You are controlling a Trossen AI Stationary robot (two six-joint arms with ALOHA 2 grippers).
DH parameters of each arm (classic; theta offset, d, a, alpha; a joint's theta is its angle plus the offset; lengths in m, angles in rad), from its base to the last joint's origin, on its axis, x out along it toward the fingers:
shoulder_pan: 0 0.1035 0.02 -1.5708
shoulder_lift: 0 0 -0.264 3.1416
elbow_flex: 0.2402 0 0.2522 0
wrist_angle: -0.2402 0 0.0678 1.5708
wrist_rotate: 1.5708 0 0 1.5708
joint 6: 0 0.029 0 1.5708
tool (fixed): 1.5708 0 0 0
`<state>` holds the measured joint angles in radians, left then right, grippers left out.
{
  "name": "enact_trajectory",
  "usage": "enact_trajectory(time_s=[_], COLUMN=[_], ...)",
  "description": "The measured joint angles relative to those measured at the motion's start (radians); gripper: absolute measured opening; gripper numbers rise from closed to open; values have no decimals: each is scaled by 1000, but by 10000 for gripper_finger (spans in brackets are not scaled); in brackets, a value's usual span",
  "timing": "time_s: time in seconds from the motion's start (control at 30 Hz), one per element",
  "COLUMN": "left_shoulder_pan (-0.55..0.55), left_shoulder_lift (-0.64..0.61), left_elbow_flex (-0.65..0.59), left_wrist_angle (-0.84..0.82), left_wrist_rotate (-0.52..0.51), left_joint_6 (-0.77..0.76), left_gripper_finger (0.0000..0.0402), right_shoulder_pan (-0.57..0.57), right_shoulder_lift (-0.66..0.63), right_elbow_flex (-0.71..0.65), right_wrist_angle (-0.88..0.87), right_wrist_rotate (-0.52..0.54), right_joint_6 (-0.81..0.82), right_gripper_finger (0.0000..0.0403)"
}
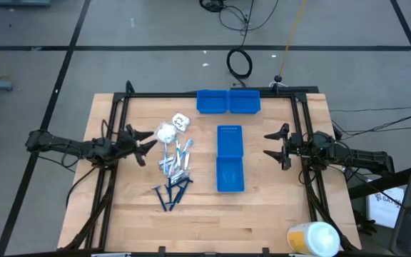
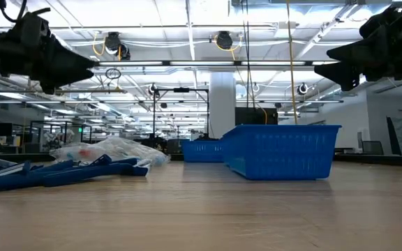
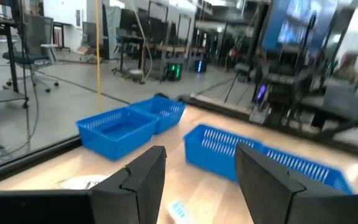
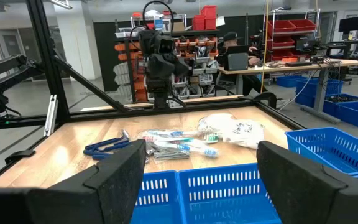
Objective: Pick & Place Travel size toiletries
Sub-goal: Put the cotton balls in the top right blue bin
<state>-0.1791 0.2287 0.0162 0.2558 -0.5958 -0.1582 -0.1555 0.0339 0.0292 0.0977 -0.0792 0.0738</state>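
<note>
Toiletries (image 1: pixel 173 165) heaped just beside the parted, empty left gripper (image 1: pixel 147 143); right gripper (image 1: pixel 270 144) wide, empty, well apart

overhead, table-level, 2 wrist views, shared table (image 1: pixel 277 214)

Toiletries pile (image 1: pixel 173 160) on table (image 1: pixel 277 214), left of centre; two bins (image 1: pixel 228 101) side by side at far edge; two more bins (image 1: pixel 230 158) end to end, right of pile
</note>
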Motion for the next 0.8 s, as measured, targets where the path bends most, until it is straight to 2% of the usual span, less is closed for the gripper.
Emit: enact_trajectory(time_s=[0.17,0.27,0.4,0.53,0.67,0.73,0.8], left_shoulder_pan=[0,5,30,92,212,288,372], left_shoulder_lift=[0,2,58,235,473,588,698], left_elbow_flex=[0,1,89,280,460,516,559], left_wrist_angle=[7,-2,-102,-314,-470,-471,-469], left_wrist_rotate=[-16,-65,-9,-67,-80,-46,30], left_joint_6=[-10,-116,-174,-149,-107,-94,-55], left_gripper_finger=[191,191,191,191,195,207,227], right_shoulder_pan=[0,0,0,0,0,0,0], right_shoulder_lift=[0,0,0,0,0,0,0], right_elbow_flex=[0,0,0,0,0,0,0], right_wrist_angle=[0,0,0,0,0,0,0], right_wrist_rotate=[0,0,0,0,0,0,0], right_joint_6=[0,0,0,0,0,0,0], right_gripper_finger=[293,293,293,293,293,293,293])
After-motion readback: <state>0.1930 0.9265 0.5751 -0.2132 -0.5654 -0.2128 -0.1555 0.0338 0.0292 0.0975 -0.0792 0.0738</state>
